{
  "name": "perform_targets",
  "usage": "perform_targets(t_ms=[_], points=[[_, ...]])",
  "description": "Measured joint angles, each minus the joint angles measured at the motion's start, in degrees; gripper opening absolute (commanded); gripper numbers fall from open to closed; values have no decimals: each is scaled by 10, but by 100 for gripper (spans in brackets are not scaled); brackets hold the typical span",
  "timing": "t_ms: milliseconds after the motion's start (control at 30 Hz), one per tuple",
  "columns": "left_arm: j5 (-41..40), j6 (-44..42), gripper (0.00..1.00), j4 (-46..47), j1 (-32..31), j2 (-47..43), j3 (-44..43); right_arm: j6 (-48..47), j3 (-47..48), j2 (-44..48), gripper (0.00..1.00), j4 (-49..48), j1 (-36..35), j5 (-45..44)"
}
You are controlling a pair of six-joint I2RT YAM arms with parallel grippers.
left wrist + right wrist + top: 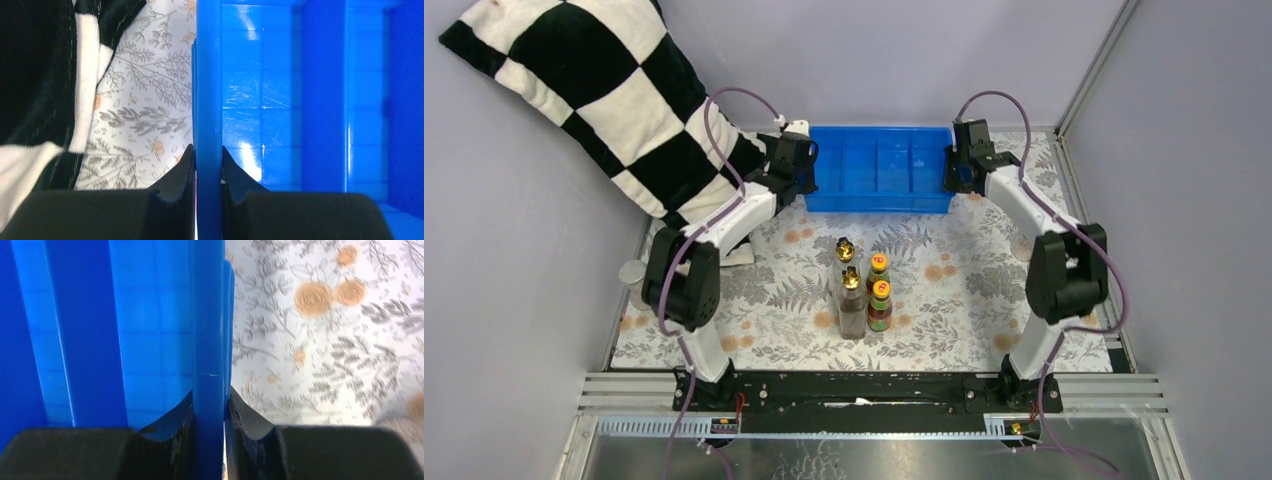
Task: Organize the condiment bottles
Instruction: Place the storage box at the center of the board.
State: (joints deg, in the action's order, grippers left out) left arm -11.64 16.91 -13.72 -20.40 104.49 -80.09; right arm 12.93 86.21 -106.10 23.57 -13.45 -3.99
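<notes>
Two arms, one tray. At the 9 o'clock end, the left gripper (207, 151) is pinching the short end wall of the blue compartment tray (879, 203), one finger inside and one outside, closed tight on the plastic. The checkered pillow (574, 90) is lying just off to its 9 o'clock. The tray is sitting way back at 12 o'clock on the floral table cover (964, 290), with no bottle in it yet.

Four condiment bottles (852, 318) are standing upright in a tight cluster mid-table, toward 6 o'clock from the tray and well apart from it. The clear gold-spouted bottles (845, 250) (852, 300) are on the left and the dark orange-capped bottles (878, 272) (880, 308) on the right. Neither arm is holding any of them.

At the 3 o'clock end, the right gripper (210, 395) is clamping the opposite wall the same way. I'm guessing they're gripping both ends so the tray moves level without twisting, probably to bring it nearer the bottles.
</notes>
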Motion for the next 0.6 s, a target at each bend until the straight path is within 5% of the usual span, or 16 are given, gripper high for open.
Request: perform_targets(t_ms=[367, 600], points=[[-38, 68, 5, -9, -85, -151, 179, 13, -186, 174, 0, 20, -21, -20], [-66, 83, 5, -34, -107, -178, 208, 33, -240, 207, 0, 16, -39, -21]])
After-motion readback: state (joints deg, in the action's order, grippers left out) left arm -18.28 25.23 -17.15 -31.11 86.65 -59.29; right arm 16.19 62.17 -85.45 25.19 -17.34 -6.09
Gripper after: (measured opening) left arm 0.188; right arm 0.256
